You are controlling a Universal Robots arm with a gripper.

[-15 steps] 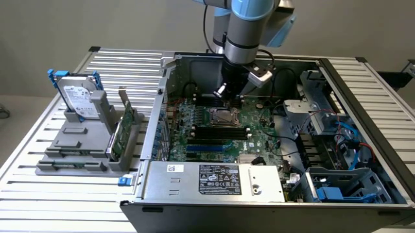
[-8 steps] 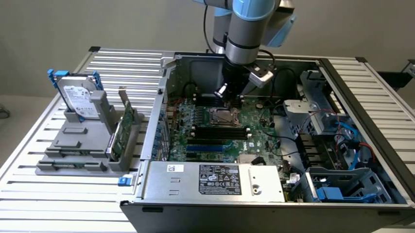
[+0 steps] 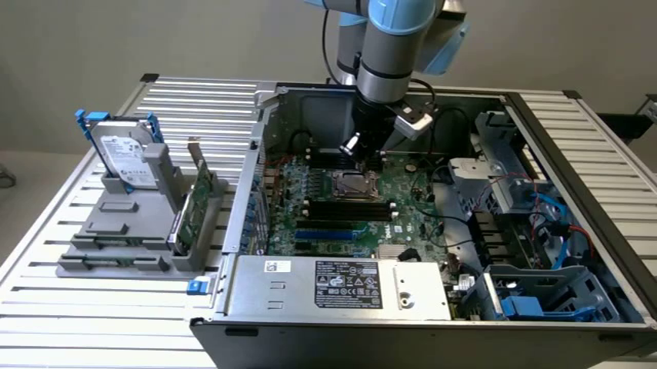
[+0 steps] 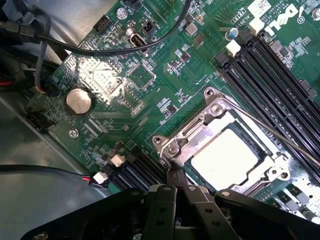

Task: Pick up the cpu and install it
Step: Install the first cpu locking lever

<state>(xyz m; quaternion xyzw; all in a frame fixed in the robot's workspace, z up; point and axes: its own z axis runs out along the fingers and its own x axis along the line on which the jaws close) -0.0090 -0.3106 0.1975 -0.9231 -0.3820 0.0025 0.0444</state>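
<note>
The cpu (image 4: 225,152), a small square chip with a silvery top, lies flat in the motherboard socket (image 4: 210,107), with the socket's metal frame around its edges. In the exterior view the cpu (image 3: 355,185) sits mid-board inside the open computer case. My gripper (image 4: 176,176) is shut with nothing between its fingers. Its tips rest at the socket frame's corner, beside the cpu. The exterior view has the gripper (image 3: 361,156) reaching down into the case just above the socket. A thin wire lever (image 4: 280,137) runs along the socket's far side.
Black memory slots (image 4: 280,65) lie beside the socket, a coin battery (image 4: 78,100) and black cables (image 4: 100,47) nearby. Outside the case on the exterior view's left, a grey holder (image 3: 123,231) carries a hard drive (image 3: 128,157) and a green card (image 3: 200,201). The power supply (image 3: 339,284) fills the near side.
</note>
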